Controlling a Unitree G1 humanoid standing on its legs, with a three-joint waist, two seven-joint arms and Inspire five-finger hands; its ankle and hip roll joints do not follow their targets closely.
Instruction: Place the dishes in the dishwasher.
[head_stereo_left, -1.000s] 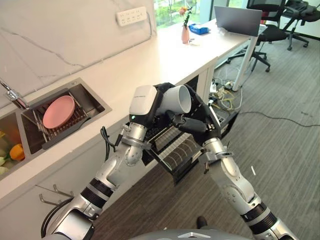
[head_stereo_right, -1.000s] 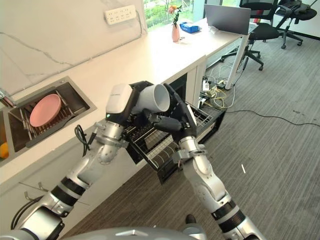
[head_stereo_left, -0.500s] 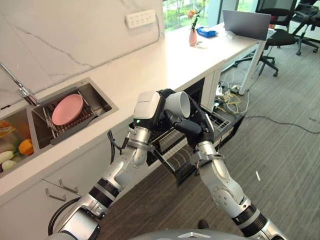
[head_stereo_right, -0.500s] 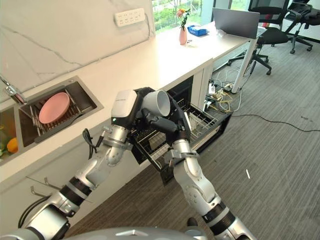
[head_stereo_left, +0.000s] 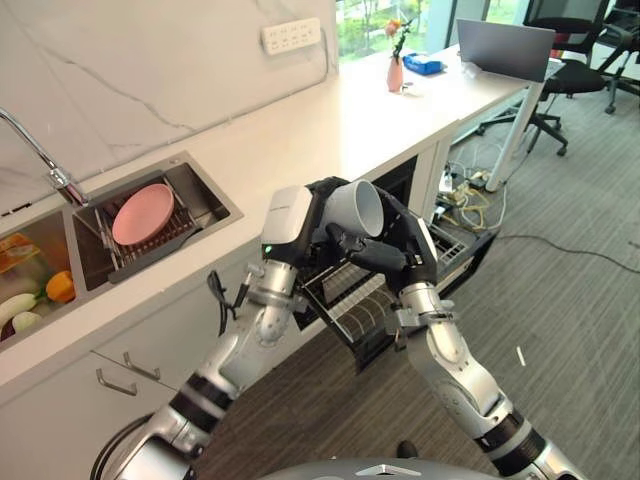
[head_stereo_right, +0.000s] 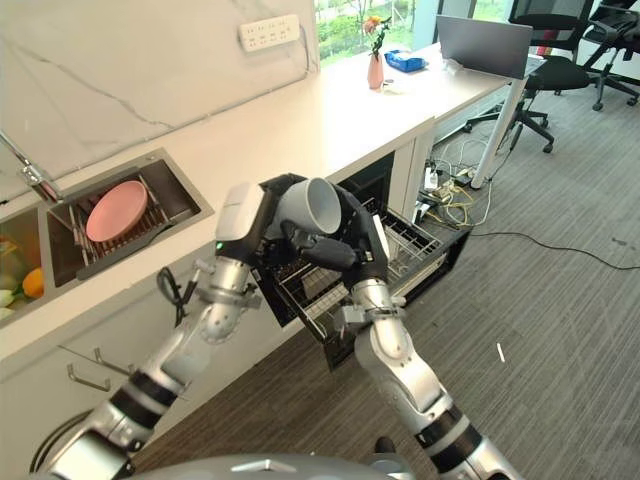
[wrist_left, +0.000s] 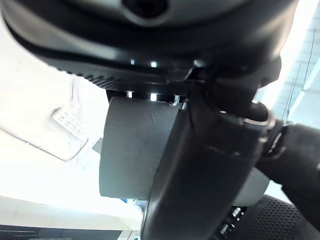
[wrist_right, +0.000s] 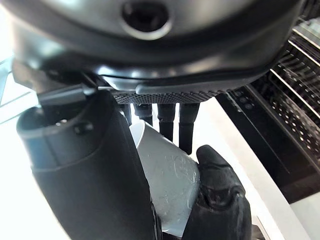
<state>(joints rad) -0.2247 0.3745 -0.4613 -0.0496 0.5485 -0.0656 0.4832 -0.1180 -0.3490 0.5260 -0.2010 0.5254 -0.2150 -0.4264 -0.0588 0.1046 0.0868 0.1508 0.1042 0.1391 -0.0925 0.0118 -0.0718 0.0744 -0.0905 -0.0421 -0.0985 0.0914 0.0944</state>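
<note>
Both hands, the left hand (head_stereo_left: 318, 205) and right hand (head_stereo_left: 385, 250), grip the cup (head_stereo_left: 355, 208) above the open rack (head_stereo_right: 400, 245). The pink plate (head_stereo_left: 143, 213) waits in the sink (head_stereo_left: 215, 205).

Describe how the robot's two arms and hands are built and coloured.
Both arms are silver-grey metal segments joined by black bands. The left hand is dark, behind a white wrist housing with a small green light. The right hand is dark too, with black fingers and a black textured palm.
</note>
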